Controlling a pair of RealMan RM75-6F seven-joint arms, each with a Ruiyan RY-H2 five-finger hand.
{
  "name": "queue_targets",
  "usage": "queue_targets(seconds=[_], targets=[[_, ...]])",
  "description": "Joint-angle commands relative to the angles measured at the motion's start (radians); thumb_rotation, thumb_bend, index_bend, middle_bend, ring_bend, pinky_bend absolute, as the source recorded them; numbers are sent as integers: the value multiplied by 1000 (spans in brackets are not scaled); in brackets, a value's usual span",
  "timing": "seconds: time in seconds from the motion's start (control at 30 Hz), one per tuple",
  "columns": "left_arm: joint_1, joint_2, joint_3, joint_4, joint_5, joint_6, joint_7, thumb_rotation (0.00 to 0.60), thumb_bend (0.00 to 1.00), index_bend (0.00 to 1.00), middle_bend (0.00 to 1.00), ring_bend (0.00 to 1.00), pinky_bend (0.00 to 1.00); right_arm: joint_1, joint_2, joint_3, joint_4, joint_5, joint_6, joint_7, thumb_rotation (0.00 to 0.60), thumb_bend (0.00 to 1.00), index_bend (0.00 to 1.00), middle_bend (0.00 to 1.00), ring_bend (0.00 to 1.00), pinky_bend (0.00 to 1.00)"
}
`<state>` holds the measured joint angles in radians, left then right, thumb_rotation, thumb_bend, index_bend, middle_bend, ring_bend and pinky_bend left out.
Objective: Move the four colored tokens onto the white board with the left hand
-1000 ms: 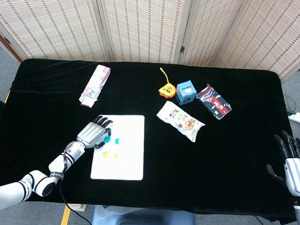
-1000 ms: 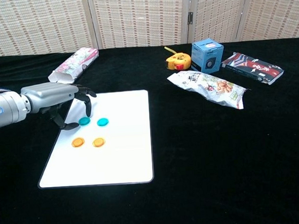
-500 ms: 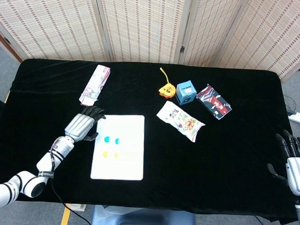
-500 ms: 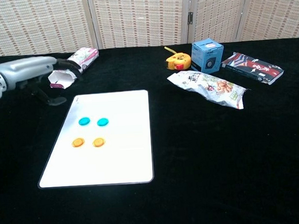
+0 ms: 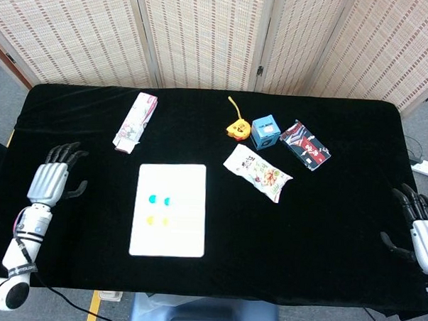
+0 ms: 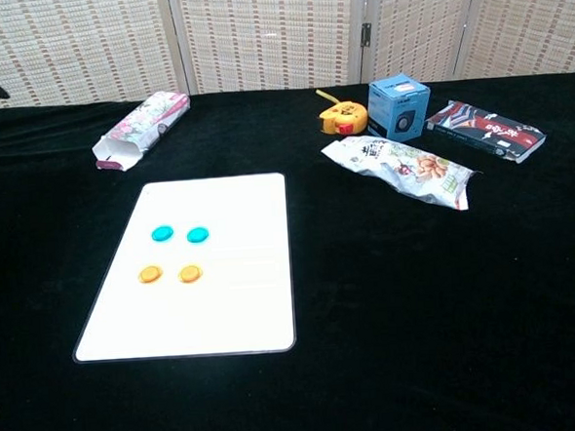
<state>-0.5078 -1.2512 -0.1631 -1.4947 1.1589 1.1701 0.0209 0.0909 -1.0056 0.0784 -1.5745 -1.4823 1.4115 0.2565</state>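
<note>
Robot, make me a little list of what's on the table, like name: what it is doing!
white board: lies flat on the black table
teal tokens: two, side by side on the board
orange tokens: two, side by side on the board, nearer the robot than the teal pair
left hand: empty, fingers apart, off to the left of the board
right hand: empty, at the table's right edge
blue box: upright beside a yellow tape measure
snack bag: lies flat
</note>
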Motion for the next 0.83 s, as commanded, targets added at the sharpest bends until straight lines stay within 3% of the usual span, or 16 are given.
queue_targets(seconds=[0.03, 0.47, 0.83], targets=[[56, 30, 33, -41, 3, 49, 21, 600, 436, 214, 58, 0, 0, -1, -4, -7, 7, -3, -4, 10, 600, 361, 0, 0, 14, 0], [246, 33, 104, -123, 118, 315, 60, 600, 436, 179, 38, 0, 0, -5, -15, -42, -26, -58, 6, 14, 600, 361, 0, 0, 0, 0], [336, 55, 158, -176, 199, 384, 100, 600, 436, 161, 37, 0, 0, -35, -38, -23, -80, -31, 78, -104, 600, 360, 0, 0, 0, 0]])
